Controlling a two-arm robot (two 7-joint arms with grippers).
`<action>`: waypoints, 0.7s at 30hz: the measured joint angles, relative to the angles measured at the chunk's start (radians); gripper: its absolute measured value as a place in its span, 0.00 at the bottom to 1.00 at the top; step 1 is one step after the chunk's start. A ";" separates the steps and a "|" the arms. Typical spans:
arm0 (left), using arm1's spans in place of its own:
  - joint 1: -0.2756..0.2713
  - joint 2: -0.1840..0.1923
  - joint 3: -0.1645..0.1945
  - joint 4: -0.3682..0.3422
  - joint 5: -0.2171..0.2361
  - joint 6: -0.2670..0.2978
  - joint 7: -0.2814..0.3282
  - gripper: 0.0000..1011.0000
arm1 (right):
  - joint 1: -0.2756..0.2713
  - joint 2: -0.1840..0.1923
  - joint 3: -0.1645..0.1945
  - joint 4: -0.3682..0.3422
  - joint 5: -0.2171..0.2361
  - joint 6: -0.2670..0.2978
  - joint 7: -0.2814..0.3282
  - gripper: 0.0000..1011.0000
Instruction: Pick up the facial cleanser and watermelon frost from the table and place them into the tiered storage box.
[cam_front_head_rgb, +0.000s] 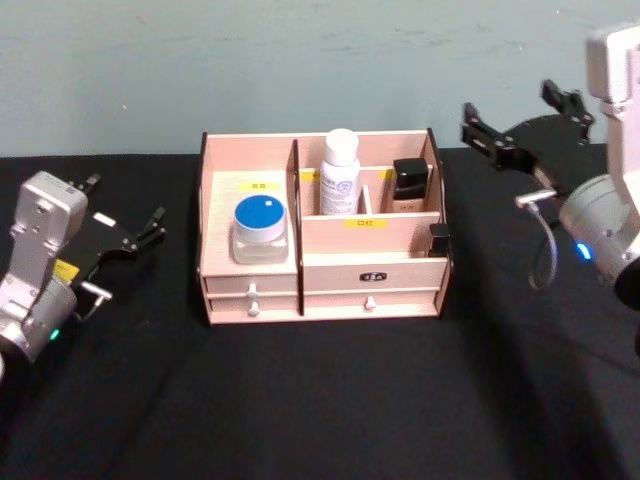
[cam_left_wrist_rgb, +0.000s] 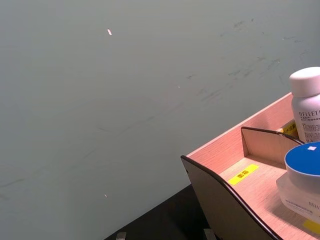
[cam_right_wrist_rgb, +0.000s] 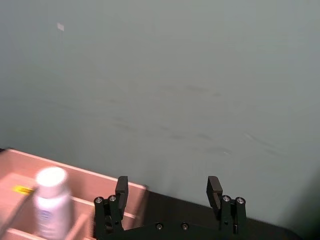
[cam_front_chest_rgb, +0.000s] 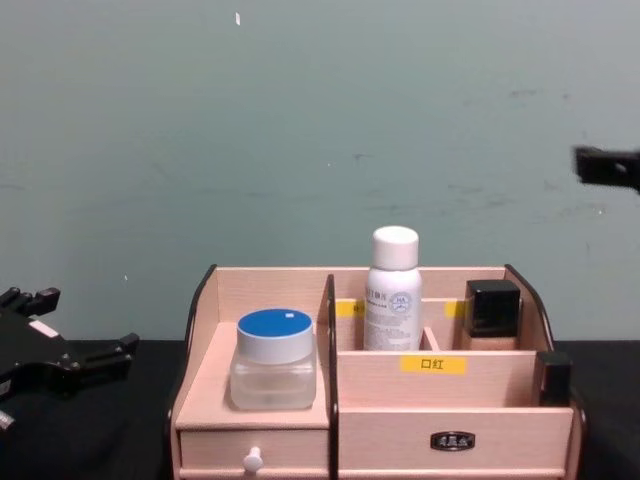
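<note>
Head view shows me both arms drawn back from the box (cam_front_head_rgb: 322, 255), which sits mid-table, drawers toward me. My left gripper (cam_front_head_rgb: 125, 235) hovers low over the black table (cam_front_head_rgb: 330, 400) to the box's left, fingers spread with nothing between them. My right gripper (cam_front_head_rgb: 525, 125) is raised at the box's far right corner, also parted and empty; the right wrist view confirms the two fingers (cam_right_wrist_rgb: 121, 187) stand well apart.

Inside the box I see a white bottle (cam_front_head_rgb: 340, 172) standing upright in the far middle compartment, long axis vertical, and a blue-lidded jar (cam_front_head_rgb: 261, 228) in the left compartment. A black-capped item (cam_front_head_rgb: 410, 183) stands at the far right. I judge the bottle and jar to be the two task things, though I cannot read which is which, so the placing looks done.

If anything needed a nudge, the jar lies right of my left gripper and nearer to it; the bottle lies left of and nearer than my right gripper.
</note>
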 joint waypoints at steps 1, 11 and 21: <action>0.000 0.000 0.000 0.000 0.000 0.000 0.000 0.99 | -0.005 0.001 0.014 0.008 -0.001 -0.002 -0.007 0.99; 0.000 0.000 0.000 0.000 0.000 0.000 0.000 0.99 | -0.014 -0.006 0.054 0.106 -0.068 -0.017 -0.064 0.99; 0.000 0.000 0.000 0.000 0.000 0.000 0.000 0.99 | -0.004 -0.013 0.062 0.185 -0.090 -0.016 -0.056 0.99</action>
